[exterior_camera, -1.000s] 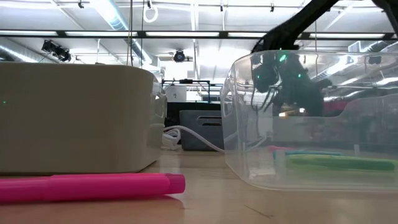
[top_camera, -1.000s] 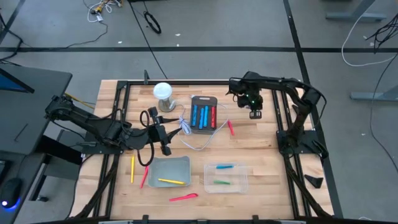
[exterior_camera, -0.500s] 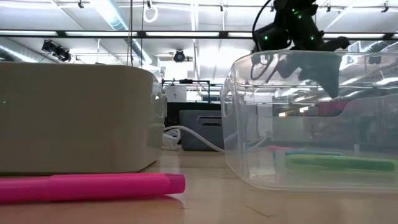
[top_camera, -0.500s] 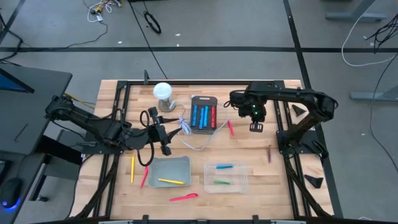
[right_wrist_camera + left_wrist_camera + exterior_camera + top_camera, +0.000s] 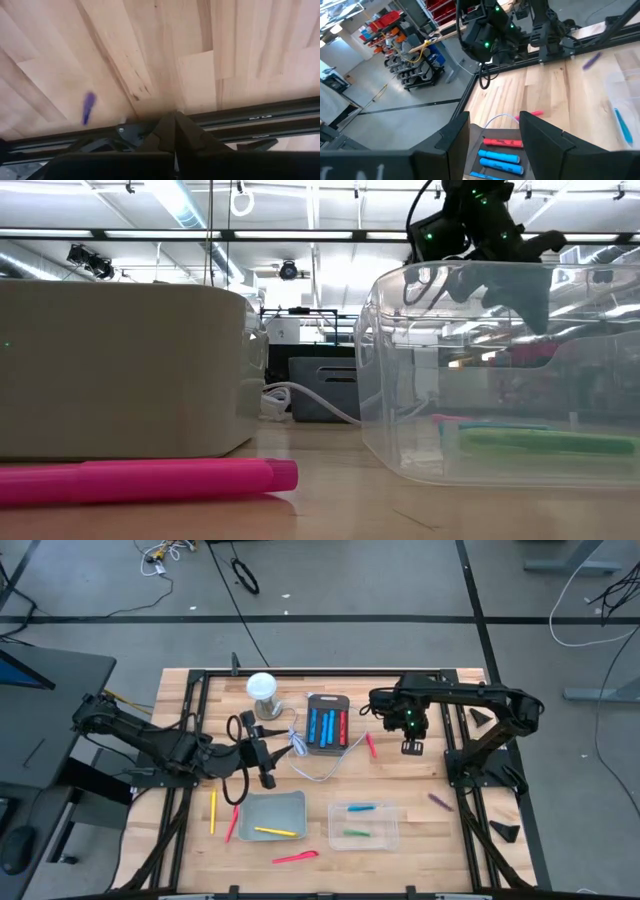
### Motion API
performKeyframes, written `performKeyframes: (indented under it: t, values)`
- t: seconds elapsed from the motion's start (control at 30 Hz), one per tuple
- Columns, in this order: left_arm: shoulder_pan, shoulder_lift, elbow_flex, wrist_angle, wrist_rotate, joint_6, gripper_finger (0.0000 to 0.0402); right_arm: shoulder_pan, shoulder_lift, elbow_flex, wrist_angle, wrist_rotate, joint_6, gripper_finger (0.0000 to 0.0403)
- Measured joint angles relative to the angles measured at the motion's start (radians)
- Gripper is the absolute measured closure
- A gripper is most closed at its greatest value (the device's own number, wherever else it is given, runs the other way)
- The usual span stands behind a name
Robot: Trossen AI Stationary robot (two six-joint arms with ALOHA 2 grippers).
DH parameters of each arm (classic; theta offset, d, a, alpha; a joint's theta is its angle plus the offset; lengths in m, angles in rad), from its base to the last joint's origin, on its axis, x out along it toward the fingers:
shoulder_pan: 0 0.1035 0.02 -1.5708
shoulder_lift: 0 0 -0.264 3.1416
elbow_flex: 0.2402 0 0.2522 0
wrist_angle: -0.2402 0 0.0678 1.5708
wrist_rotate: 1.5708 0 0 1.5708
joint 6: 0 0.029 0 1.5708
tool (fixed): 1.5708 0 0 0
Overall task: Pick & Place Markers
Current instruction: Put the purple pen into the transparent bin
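Observation:
A purple marker point(image 5: 440, 802) lies loose on the bare wood by the table's right rail. It shows blurred in the right wrist view point(image 5: 89, 107) and the left wrist view point(image 5: 591, 60). My right gripper point(image 5: 410, 745) is shut and empty, above the table left of and farther back than that marker; its fingers meet at a point point(image 5: 175, 116). My left gripper point(image 5: 262, 762) is open and empty at the table's left middle point(image 5: 492, 140). Blue and red markers lie in a dark grey tray point(image 5: 327, 725), and a red marker point(image 5: 371, 745) lies beside it.
A clear container point(image 5: 364, 825) holds a blue and a green marker. A grey-green tray point(image 5: 272, 817) holds a yellow marker. Pink point(image 5: 295, 857), yellow point(image 5: 213, 810) and red point(image 5: 232, 823) markers lie loose. A white cable point(image 5: 305, 755) and a white round thing point(image 5: 262, 688) stand farther back.
My right gripper has gone toward the table's near edge and then held still. The purple marker was not seen a second ago. It has come into view on the wood to the gripper's right and has moved on toward the near edge.

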Motion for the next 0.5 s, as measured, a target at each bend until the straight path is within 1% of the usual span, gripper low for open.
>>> performKeyframes:
  t: [0.3, 0.4, 0.5]
  values:
    - [0.0, 0.0, 0.0, 0.0, 0.001, 0.0, 0.0223, 0.0, 0.0, 0.0, 0.0, -0.01, -0.002, 0.0395]
    - [0.0, 0.0, 0.0, 0.0, 0.001, 0.0, 0.0223, 0.001, 0.0, 0.0, 0.0, -0.015, 0.001, 0.0375]
    - [0.0, 0.0, 0.0, 0.0, 0.001, 0.0, 0.0223, 0.012, 0.0, 0.0, 0.0, -0.064, 0.003, 0.0338]
